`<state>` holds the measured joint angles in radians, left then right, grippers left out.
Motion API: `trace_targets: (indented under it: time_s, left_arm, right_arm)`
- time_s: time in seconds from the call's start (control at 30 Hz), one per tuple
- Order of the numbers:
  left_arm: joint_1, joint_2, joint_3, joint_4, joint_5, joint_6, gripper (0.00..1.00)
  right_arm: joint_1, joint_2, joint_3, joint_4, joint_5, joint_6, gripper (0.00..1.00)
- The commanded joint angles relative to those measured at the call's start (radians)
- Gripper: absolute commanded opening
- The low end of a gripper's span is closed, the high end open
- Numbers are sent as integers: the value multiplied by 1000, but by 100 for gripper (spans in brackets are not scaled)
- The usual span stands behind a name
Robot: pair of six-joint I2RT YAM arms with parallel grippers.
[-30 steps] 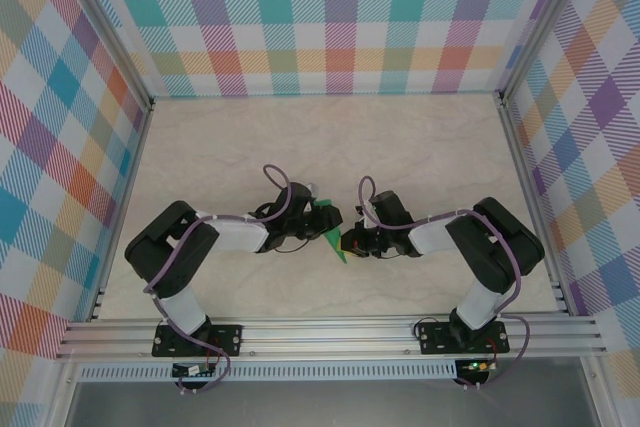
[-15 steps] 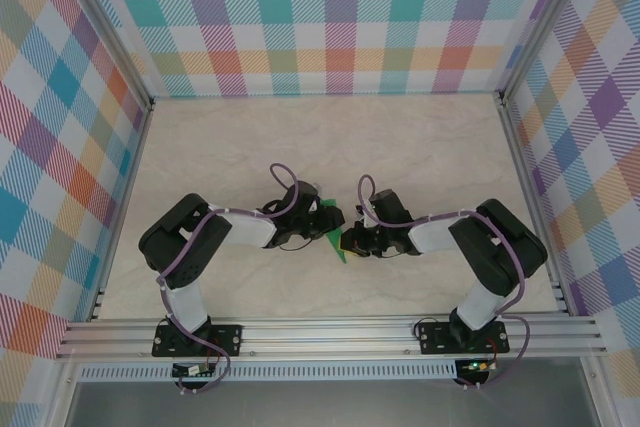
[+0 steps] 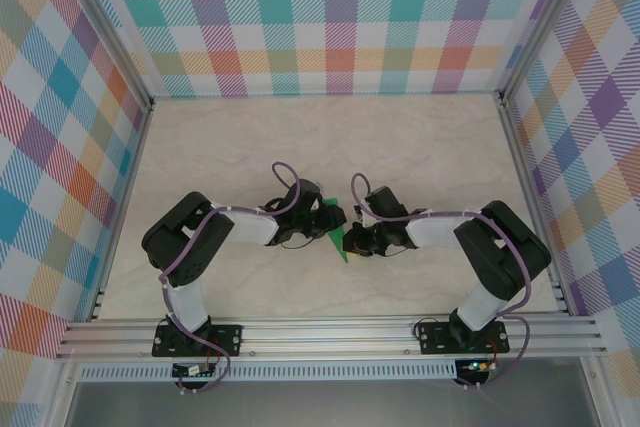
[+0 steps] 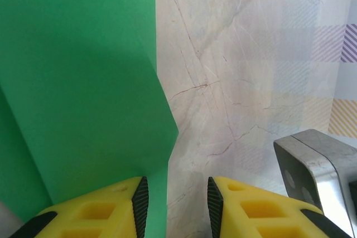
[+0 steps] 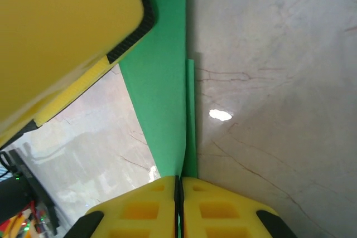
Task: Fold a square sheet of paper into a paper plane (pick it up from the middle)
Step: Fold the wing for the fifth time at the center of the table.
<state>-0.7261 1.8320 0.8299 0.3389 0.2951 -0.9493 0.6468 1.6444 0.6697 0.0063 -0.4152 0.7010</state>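
1. Paper (image 5: 162, 82), green and already creased into a narrower shape, stands on edge between my two grippers. It rests on the table (image 5: 268, 82).
2. From the right gripper (image 5: 179, 185) the sheet runs straight ahead. Its long folded edge lines up with the seam between the pads, and a thin second layer shows just beside that edge.
3. The right jaws are pressed fully together on the near end of the paper, so this arm pinches it.
4. From the left gripper (image 4: 173, 193) the paper spreads ahead and off to the left as a broad curved panel. Its lower edge drops into the gap, close against the left-hand pad.
5. The left jaws stand partly apart. I see bare table between the paper and the other pad, so I judge the paper is touched on one side at most, not pinched.
6. Both arms sit equally near. The left one only needs to close on what already lies between its pads, and the risk is crumpling the loose panel.
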Motion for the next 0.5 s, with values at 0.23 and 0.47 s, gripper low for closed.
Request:
trace_targets:
  time_s: [0.23, 0.47]
  left_arm:
    - [-8, 75, 19, -164, -37, 6, 35]
    - [-8, 91, 31, -178, -28, 6, 35]
  right_arm:
    - [28, -124, 17, -271, 157, -44, 15]
    - [28, -239, -8, -150, 37, -6, 12]
